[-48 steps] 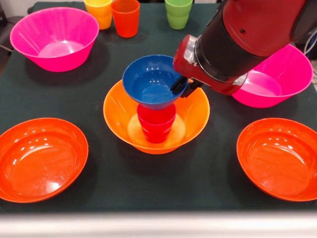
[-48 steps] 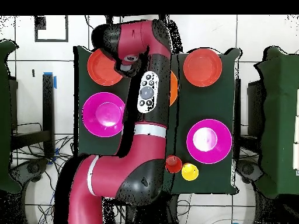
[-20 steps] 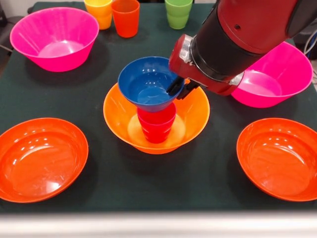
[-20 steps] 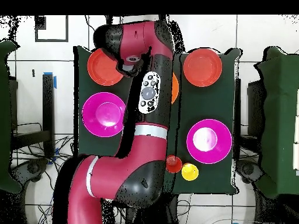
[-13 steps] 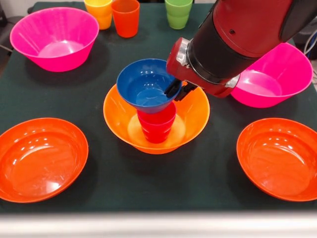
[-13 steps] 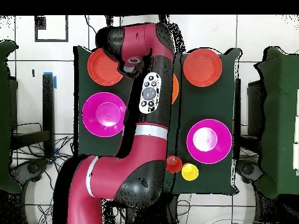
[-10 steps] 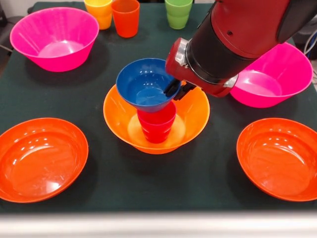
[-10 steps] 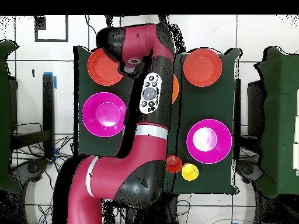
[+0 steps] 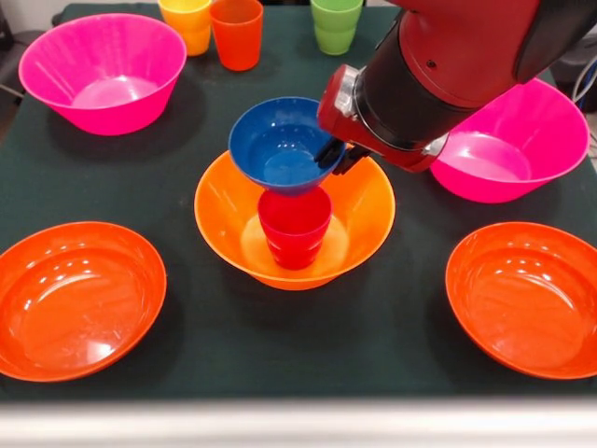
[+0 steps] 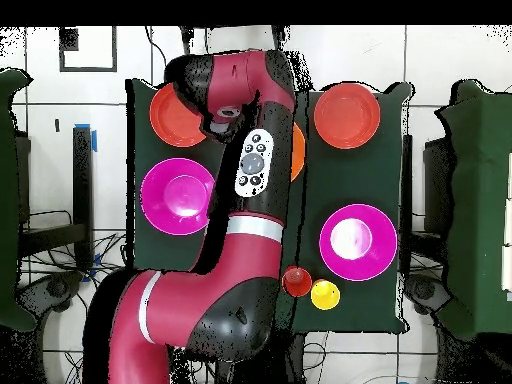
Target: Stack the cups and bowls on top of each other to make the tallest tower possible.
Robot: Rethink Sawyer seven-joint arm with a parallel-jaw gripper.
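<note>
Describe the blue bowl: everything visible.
The blue bowl is small, glossy plastic, conical with a round rim, and empty. It is upright, slightly tilted, above the red cup that stands in the large orange bowl; its base is at the cup's rim, but whether it rests there cannot be told. The gripper pinches its rim on the side nearest the arm. In the overhead view the arm hides it.

Dark green tablecloth [image 9: 187,369] on table — cables [image 10: 60,285] on white tiled floor [image 10: 440,60].
</note>
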